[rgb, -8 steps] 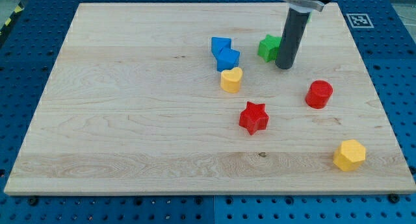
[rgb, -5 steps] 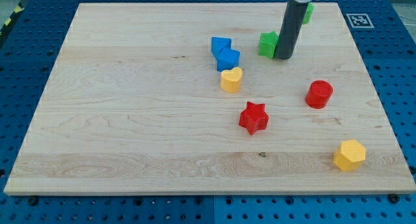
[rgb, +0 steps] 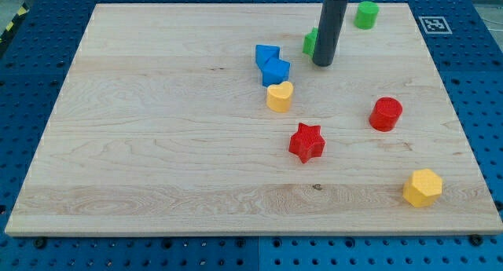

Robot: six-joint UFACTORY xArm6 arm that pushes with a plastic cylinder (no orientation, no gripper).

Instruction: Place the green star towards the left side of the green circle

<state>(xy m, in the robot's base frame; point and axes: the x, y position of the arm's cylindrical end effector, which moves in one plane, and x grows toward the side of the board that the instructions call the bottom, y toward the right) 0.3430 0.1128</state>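
Near the board's top edge, my tip [rgb: 322, 63], a bare rod with no claw, touches the half-hidden green star [rgb: 310, 42], left of the green circle [rgb: 365, 14]; short, centred nudges suit best

Single camera looked down obliquely from the near edge at the whole pale wooden board [rgb: 157, 145]; my tip [rgb: 321, 64] sat upper right.
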